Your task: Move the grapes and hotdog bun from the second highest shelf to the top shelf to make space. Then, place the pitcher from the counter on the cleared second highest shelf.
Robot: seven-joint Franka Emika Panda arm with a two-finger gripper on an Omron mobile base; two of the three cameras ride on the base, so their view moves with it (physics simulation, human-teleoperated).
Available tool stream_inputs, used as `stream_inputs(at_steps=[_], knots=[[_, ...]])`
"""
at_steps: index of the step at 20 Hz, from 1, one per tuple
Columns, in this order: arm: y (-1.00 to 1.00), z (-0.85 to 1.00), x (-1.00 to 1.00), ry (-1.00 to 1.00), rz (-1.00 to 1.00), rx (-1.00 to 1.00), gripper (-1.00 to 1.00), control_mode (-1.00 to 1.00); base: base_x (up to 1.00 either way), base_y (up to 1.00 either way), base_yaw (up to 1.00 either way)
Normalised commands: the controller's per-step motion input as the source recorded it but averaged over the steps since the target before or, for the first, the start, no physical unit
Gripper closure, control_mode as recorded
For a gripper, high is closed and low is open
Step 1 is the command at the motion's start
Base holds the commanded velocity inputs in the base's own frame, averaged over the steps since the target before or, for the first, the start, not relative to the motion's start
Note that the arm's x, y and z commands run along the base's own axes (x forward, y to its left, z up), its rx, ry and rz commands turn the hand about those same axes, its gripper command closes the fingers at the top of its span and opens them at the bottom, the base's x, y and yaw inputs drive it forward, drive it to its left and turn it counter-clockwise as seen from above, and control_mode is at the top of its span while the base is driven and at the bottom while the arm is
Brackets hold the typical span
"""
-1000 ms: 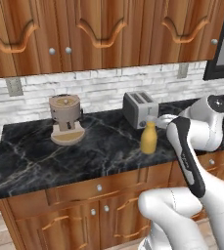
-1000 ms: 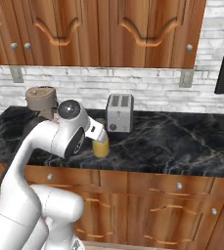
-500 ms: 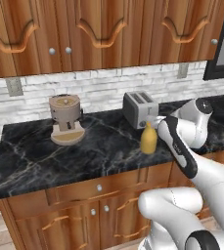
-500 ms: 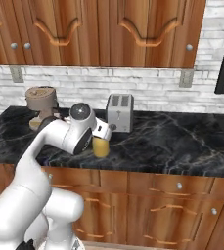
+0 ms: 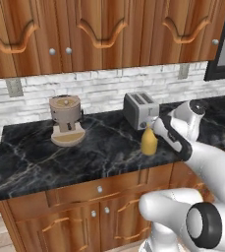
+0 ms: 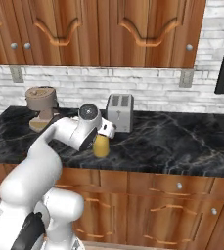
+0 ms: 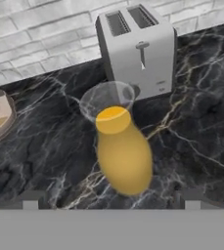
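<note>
Pitcher (image 7: 123, 154) on the counter (image 5: 104, 152), framed by a spread gripper (image 7: 111, 200).

The pitcher is seen upright just before the toaster (image 7: 138, 49); nothing is pinched between the parted fingertips (image 7: 31, 199). A coffee machine (image 5: 66, 119) is set well apart.

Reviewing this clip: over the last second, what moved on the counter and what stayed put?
The arm swung forward and down, bringing the gripper close to the pitcher, jaws open wide on either side, nothing grasped. The pitcher kept its spot on the counter in front of the toaster; the coffee machine also stayed put.
</note>
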Motion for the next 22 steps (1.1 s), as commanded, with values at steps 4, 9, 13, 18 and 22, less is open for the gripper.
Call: stream_inputs(at_steps=[4, 9, 13, 18, 22], knots=[[-0.13, -0.22, 0.33, 0.0, 0.01, 0.0, -1.0, -1.0, 0.0, 0.0, 0.0], [-0.02, -0.21, 0.24, 0.0, 0.01, 0.0, -1.0, -1.0, 0.0, 0.0, 0.0], [0.0, -0.13, 0.11, -0.01, 0.02, -0.03, -1.0, -1.0, 0.0, 0.0, 0.0], [0.0, -0.1, 0.06, -0.03, 0.02, -0.06, -1.0, -1.0, 0.0, 0.0, 0.0], [0.0, -0.12, 0.0, -0.01, 0.04, -0.09, -1.0, -1.0, 0.0, 0.0, 0.0]])
